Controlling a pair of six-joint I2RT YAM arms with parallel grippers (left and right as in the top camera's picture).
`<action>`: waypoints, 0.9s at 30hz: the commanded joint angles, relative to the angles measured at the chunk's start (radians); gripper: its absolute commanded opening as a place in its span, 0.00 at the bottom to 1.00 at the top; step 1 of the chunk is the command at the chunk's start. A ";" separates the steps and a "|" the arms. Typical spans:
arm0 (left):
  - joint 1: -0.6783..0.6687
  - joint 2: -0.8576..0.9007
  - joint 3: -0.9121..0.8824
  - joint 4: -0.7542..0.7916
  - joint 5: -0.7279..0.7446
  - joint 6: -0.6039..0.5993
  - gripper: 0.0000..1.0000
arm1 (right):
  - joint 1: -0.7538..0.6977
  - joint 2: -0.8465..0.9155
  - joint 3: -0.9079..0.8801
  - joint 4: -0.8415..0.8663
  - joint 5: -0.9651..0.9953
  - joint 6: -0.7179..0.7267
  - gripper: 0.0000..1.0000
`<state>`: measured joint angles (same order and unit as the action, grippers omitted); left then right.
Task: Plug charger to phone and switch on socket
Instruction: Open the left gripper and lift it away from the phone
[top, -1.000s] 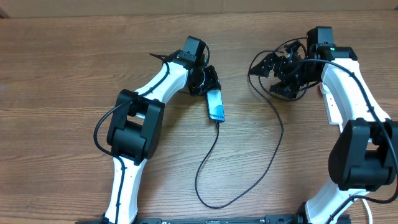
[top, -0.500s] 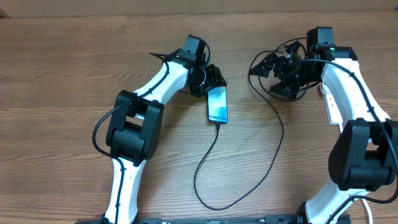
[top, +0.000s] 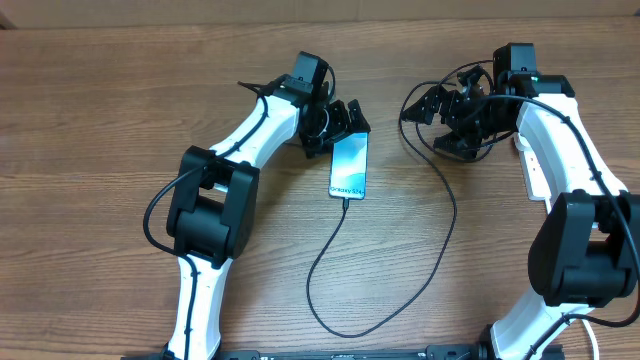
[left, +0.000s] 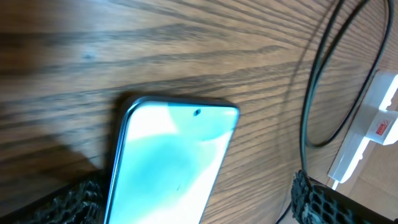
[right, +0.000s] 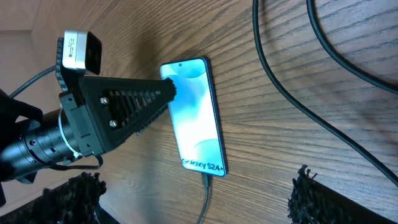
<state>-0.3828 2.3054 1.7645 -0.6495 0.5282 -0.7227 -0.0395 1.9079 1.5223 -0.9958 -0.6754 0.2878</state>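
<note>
Slim teal-screened phone (top: 349, 166) lies flat mid-table, with the thin black charger cable (top: 452, 215) seemingly seated in its lower end. It's glassy and slippery, so I'd pinch its long edges. Left gripper (top: 340, 130) gapes at its top; right gripper (top: 428, 125) hangs spread, empty.

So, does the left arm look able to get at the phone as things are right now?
Probably yes. The left gripper is open right at the top end of the phone, and its wrist view shows its fingers on either side of the phone with nothing between. The charger cable leaves from the phone's far end.
</note>
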 joint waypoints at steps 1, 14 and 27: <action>0.031 0.034 -0.024 -0.040 -0.066 0.040 1.00 | -0.001 0.002 0.017 0.002 0.001 -0.008 1.00; 0.092 -0.043 -0.013 -0.188 -0.170 0.287 0.96 | -0.001 0.002 0.017 -0.002 0.002 -0.009 1.00; 0.100 -0.533 -0.012 -0.506 -0.564 0.509 0.96 | -0.001 0.002 0.017 0.024 0.002 -0.008 1.00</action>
<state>-0.2752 1.9621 1.7515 -1.1236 0.0856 -0.2844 -0.0395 1.9079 1.5223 -0.9840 -0.6743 0.2871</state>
